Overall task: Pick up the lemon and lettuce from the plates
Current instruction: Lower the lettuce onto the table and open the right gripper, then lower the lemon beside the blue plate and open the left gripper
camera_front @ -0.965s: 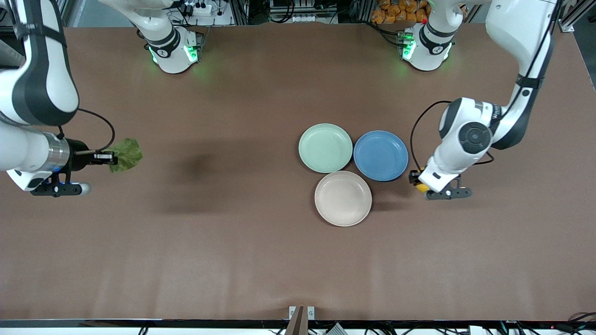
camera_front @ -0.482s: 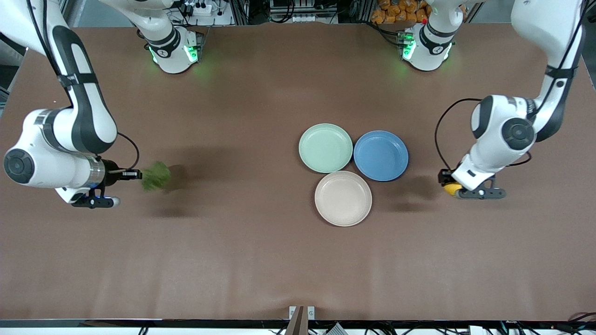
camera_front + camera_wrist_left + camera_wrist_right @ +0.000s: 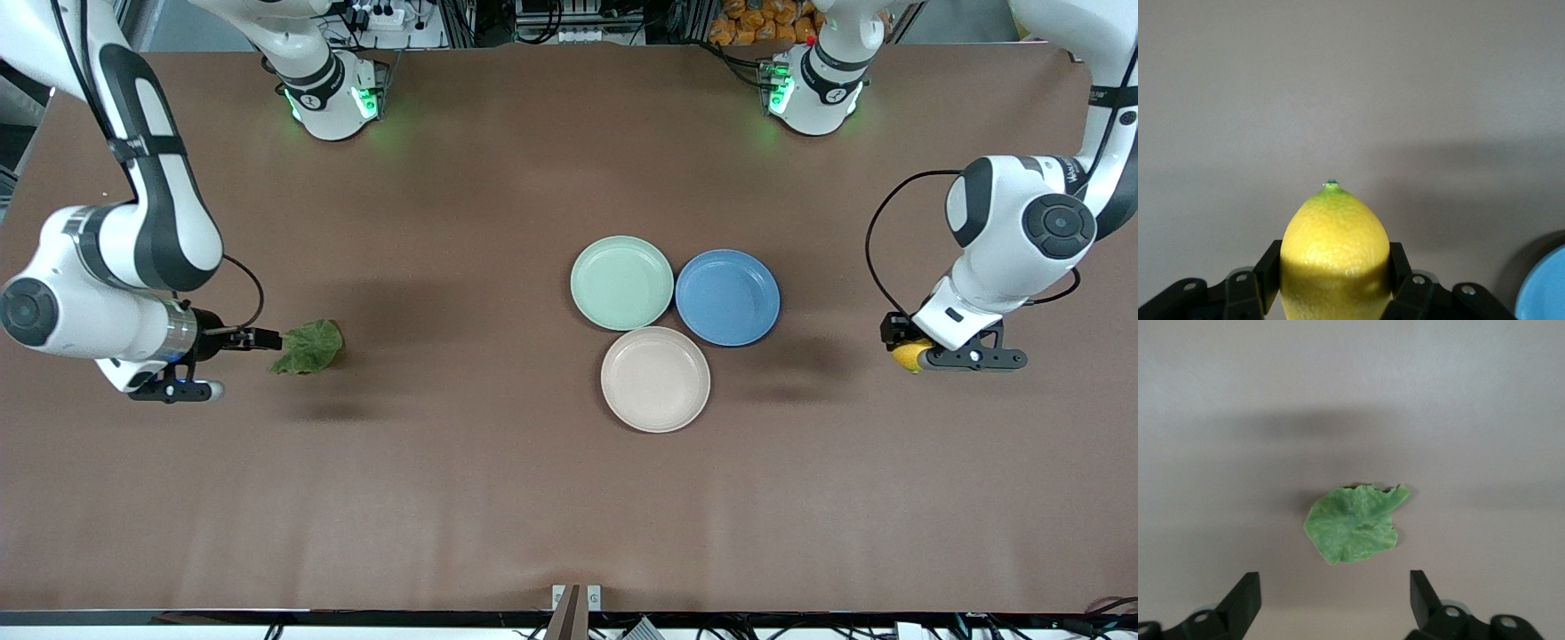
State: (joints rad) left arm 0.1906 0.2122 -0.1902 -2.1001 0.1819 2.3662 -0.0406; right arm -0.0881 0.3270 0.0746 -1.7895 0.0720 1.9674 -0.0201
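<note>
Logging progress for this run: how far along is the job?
Both plates, mint and cream, are bare. The lettuce lies on the table under the open right gripper. The left gripper holds the lemon over the table; setting it down seems left.

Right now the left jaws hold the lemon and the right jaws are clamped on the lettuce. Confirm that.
Wrong on the lettuce: the right wrist view shows the right jaws spread open and the lettuce lying loose on the table. The left jaws do hold the lemon.

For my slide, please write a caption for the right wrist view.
Open right gripper above the lettuce lying on the table.
</note>
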